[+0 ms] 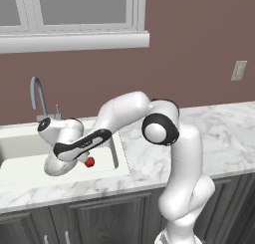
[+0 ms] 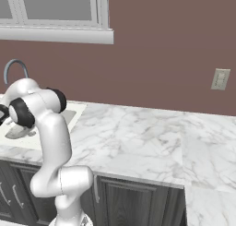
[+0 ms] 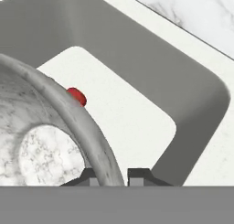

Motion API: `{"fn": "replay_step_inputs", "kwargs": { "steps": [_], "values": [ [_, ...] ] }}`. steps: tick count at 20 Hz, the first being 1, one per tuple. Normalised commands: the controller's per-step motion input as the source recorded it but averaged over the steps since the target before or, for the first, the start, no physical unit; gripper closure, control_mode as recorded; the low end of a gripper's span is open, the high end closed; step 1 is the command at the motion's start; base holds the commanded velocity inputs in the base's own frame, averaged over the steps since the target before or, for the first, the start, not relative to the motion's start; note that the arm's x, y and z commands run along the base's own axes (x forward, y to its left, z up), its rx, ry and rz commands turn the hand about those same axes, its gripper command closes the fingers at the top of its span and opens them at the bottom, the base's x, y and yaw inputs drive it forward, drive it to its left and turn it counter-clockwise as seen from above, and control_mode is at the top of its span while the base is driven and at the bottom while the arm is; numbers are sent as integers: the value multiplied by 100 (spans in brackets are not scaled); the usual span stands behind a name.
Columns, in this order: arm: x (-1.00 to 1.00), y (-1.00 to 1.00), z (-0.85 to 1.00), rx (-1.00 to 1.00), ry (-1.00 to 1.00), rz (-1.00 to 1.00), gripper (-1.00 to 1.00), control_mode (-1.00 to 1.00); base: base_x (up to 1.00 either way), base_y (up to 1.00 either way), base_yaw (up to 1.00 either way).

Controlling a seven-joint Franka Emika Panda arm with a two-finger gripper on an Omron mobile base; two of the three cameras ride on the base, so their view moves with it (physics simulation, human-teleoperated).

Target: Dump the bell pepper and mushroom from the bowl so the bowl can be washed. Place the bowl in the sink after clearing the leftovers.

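The gripper (image 3: 116,175) clamps the bowl (image 3: 55,127) by its rim, tilted over the sink (image 1: 122,161). The bell pepper (image 1: 89,162) lies in the basin; the mushroom is probably out too, though unseen. Setting the bowl down remains.
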Motion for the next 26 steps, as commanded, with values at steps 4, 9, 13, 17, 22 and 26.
{"fn": "replay_step_inputs", "kwargs": {
  "steps": [4,9,13,17,22,26],
  "values": [
    [1,43,-14,1,10,1,100,-100,0,0,0],
    [1,30,-15,11,1,0,100,-100,0,0,0],
    [4,21,-18,14,-1,0,100,-100,0,0,0],
    [17,13,-12,6,-4,0,100,-100,0,0,0],
    [14,7,-40,0,0,0,100,-100,0,0,0],
    [20,4,-35,0,0,1,100,-100,0,0,0]
  ]
}}
